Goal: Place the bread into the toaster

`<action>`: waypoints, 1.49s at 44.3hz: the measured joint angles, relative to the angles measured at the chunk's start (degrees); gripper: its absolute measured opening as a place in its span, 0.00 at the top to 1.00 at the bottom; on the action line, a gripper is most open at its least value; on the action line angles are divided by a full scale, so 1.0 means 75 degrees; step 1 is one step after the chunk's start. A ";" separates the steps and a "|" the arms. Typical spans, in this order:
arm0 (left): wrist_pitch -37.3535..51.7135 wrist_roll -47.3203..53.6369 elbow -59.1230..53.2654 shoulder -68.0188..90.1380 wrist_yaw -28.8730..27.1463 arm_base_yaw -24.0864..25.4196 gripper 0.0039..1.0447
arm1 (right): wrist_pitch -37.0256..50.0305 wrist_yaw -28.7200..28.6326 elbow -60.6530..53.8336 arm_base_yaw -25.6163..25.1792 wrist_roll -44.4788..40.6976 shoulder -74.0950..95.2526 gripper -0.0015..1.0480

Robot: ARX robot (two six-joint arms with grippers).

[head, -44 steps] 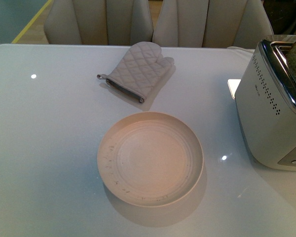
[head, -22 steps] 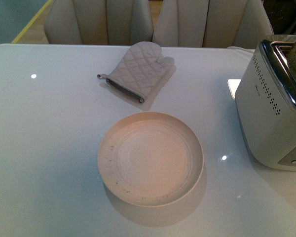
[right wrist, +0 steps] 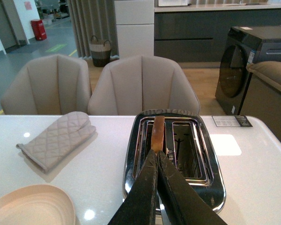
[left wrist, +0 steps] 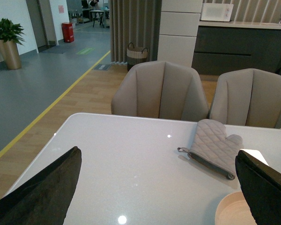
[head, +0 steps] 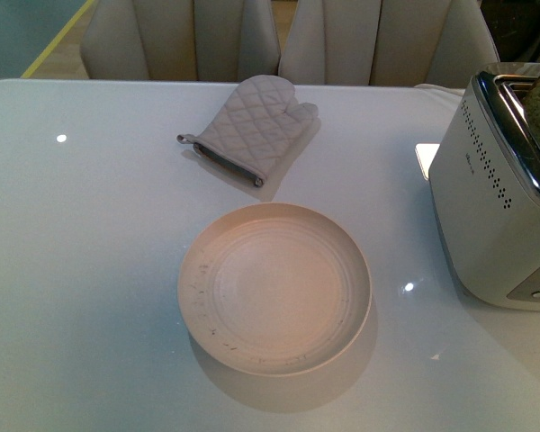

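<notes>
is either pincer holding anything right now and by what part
The right pincer pinches the bread by its crust edge, over a slot of the toaster. The left pincer is open, holding nothing.

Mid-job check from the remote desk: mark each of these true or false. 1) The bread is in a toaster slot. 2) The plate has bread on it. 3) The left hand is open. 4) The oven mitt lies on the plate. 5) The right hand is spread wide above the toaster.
1) True: the bread stands on edge in one slot of the toaster.
2) False: the plate holds no bread.
3) True: the left hand has its fingers far apart with nothing between them.
4) False: the oven mitt lies on the table, beyond the plate and apart from it.
5) False: the right hand is closed at the bread's top edge.
</notes>
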 joint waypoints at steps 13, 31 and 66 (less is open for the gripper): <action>0.0000 0.0000 0.0000 0.0000 0.0000 0.0000 0.06 | -0.0793 0.0000 0.0000 0.0000 0.0000 -0.0790 0.98; 0.0000 0.0000 0.0000 0.0000 0.0000 0.0000 0.06 | -0.2506 0.0003 0.0003 0.0000 -0.0003 -0.2448 0.98; 0.0000 0.0000 0.0000 0.0000 0.0000 0.0000 0.06 | -0.2524 0.0003 0.0003 0.0000 -0.0015 -0.2471 0.09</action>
